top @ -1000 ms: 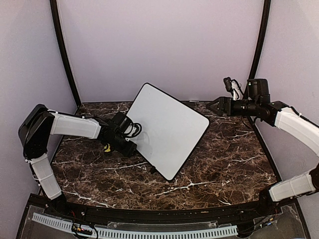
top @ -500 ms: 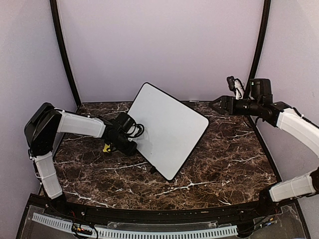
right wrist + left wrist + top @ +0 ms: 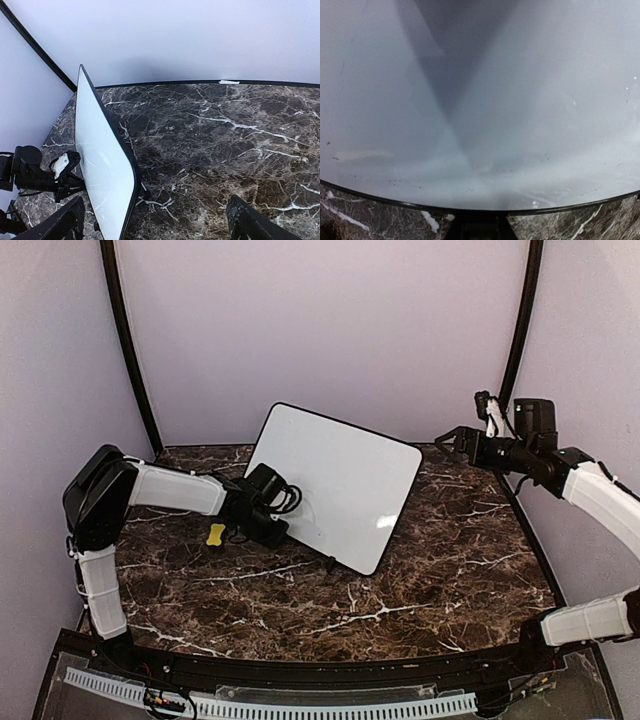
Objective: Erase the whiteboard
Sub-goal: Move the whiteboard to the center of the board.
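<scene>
Top view: left gripper is clenched, apparently on the whiteboard at its lower-left edge. A yellow eraser lies behind the jaws. Right gripper is released, beside the upper-right corner.
Left wrist: clean-looking board just ahead.
Right wrist: board left of the jaws.
Turn it straight and check for marks.

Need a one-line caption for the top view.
Left hand pinches the standing whiteboard by its edge; right hand hangs open, clear of it.

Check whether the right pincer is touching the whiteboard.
Apart. The top external view shows a strip of table between the open right pincer and the nearest corner of the whiteboard.
</scene>
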Robot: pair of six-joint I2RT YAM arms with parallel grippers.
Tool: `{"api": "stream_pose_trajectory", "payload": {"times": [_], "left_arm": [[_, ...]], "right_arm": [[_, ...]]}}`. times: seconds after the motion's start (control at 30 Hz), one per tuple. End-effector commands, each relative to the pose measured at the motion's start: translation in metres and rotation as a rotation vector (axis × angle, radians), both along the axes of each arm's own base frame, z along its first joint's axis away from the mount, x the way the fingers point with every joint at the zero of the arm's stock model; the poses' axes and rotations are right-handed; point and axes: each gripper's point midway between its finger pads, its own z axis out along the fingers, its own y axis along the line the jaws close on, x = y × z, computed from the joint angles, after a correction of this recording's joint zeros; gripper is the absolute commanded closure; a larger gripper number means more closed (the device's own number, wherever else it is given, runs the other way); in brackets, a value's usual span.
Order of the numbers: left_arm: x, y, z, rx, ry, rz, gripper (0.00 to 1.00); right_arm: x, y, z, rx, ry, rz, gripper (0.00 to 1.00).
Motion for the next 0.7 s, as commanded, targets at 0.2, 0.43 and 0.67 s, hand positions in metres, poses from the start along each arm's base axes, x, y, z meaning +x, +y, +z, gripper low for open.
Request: {"api": "stream_pose_trajectory", "payload": {"times": [0.2, 0.43, 0.67], "left_arm": [[0.042, -0.032, 0.016, -0.068, -0.087, 0.221, 1.00], [0.057, -0.045, 0.004, -0.023, -0.064, 0.375, 1.00], [0.050, -0.053, -0.005, -0.014, -0.025, 0.465, 0.92]], "right_arm": [[0.002, -0.036, 0.010, 0.001, -0.048, -0.170, 0.04], [0.000, -0.037, 0.008, 0.007, -0.045, -0.177, 0.03], [0.000, -0.038, 0.008, 0.010, -0.046, -0.184, 0.03]]}}
